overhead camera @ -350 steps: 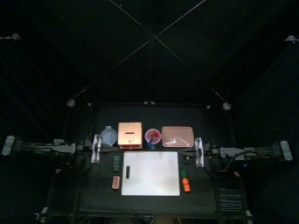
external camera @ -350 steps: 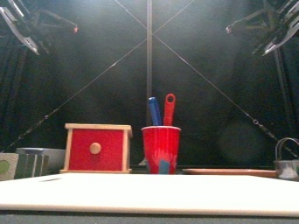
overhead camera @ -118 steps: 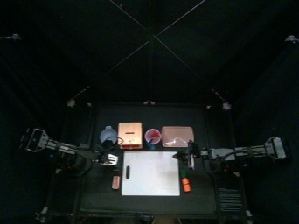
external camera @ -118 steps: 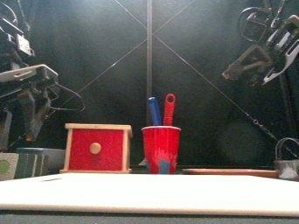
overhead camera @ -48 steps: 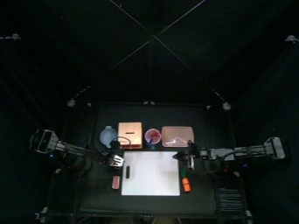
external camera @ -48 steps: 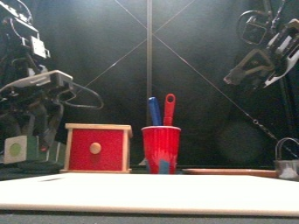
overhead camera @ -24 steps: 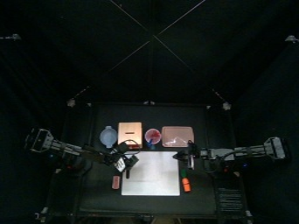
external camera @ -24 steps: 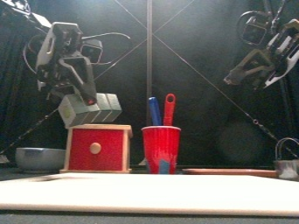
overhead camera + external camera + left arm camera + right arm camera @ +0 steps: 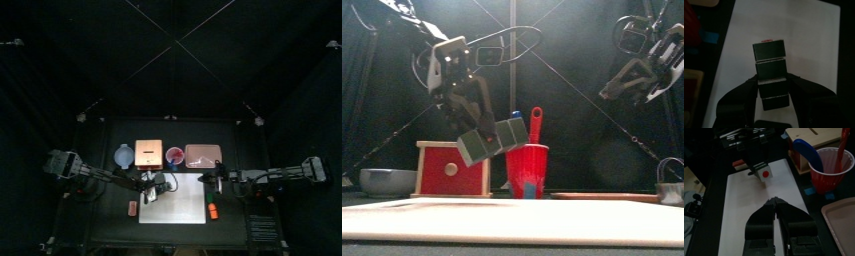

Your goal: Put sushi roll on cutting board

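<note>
The sushi roll [image 9: 492,140] is a dark segmented bar with a red and white end. My left gripper [image 9: 480,122] is shut on it and holds it tilted in the air above the left part of the white cutting board [image 9: 516,222]. In the left wrist view the roll [image 9: 771,75] sticks out from the gripper [image 9: 771,93] over the board [image 9: 807,50]. In the top view that gripper [image 9: 155,183] is over the board's [image 9: 181,200] far left corner. My right gripper [image 9: 774,203] is shut and empty, raised by the board's far right edge [image 9: 210,182].
Behind the board stand a red cup [image 9: 527,170] with a blue and a red utensil, a wooden block with a red front [image 9: 453,168], a grey bowl [image 9: 389,181] and a pinkish tray [image 9: 203,154]. An orange item [image 9: 213,211] lies at the board's right edge, a red one [image 9: 132,208] beside its left edge.
My left arm has swung right from the table's left side to over the board, carrying the sushi roll. The right arm has moved down.
</note>
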Available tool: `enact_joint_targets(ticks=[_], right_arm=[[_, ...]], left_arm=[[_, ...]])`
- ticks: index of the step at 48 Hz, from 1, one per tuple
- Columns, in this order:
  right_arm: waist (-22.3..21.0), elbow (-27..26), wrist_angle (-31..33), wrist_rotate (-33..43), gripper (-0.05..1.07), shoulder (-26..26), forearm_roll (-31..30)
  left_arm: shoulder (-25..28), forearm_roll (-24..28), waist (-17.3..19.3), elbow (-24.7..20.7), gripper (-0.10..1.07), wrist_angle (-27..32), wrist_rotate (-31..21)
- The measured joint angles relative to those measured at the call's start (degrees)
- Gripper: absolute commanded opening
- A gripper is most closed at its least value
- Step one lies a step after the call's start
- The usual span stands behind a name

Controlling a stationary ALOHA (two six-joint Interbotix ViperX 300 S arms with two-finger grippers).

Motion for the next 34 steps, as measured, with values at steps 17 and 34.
enact_joint_targets(ticks=[17, 34], right_arm=[[0.0, 0.1, 0.2, 0.0, 0.04, 1.3, 0.7], [0.1, 0.1, 0.3, 0.0, 0.04, 1.8, 0.9]], left_arm=[[7.4, -4.7, -0.4, -7.1, 0.54, 6.9, 17.3], [9.1, -12.3, -0.4, -8.2, 0.58, 2.5, 27.4]])
